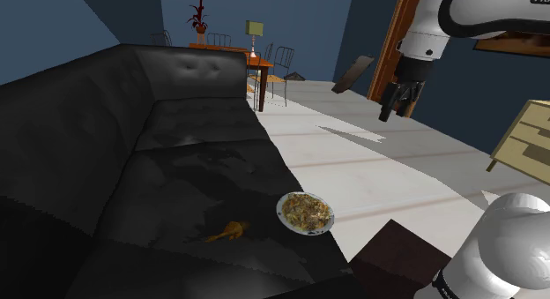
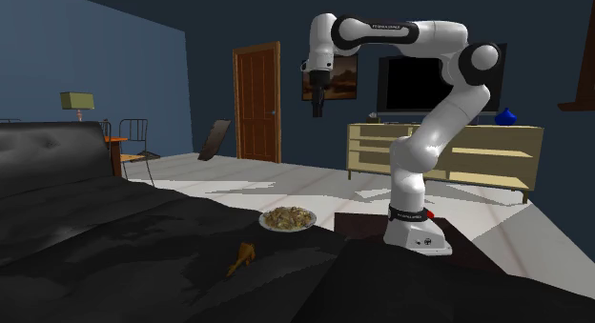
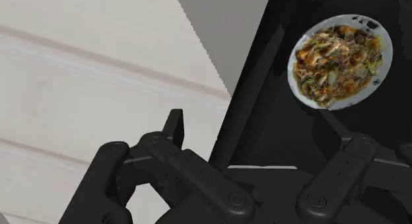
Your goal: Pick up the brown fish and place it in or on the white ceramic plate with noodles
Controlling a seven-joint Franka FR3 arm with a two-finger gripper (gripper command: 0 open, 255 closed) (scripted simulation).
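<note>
Jaws hang released, well above the sofa (image 1: pixel 176 165). The fish (image 1: pixel 231 231) lies there near the plate (image 3: pixel 388 57). Arm (image 1: pixel 476 15) lettering begins "FR".

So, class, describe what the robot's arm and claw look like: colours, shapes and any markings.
The arm is glossy white, made of rounded tubular links with dark joints; dark lettering runs along its top link and a black band rings its foot. The claw is all black, narrow and two-pronged.
</note>
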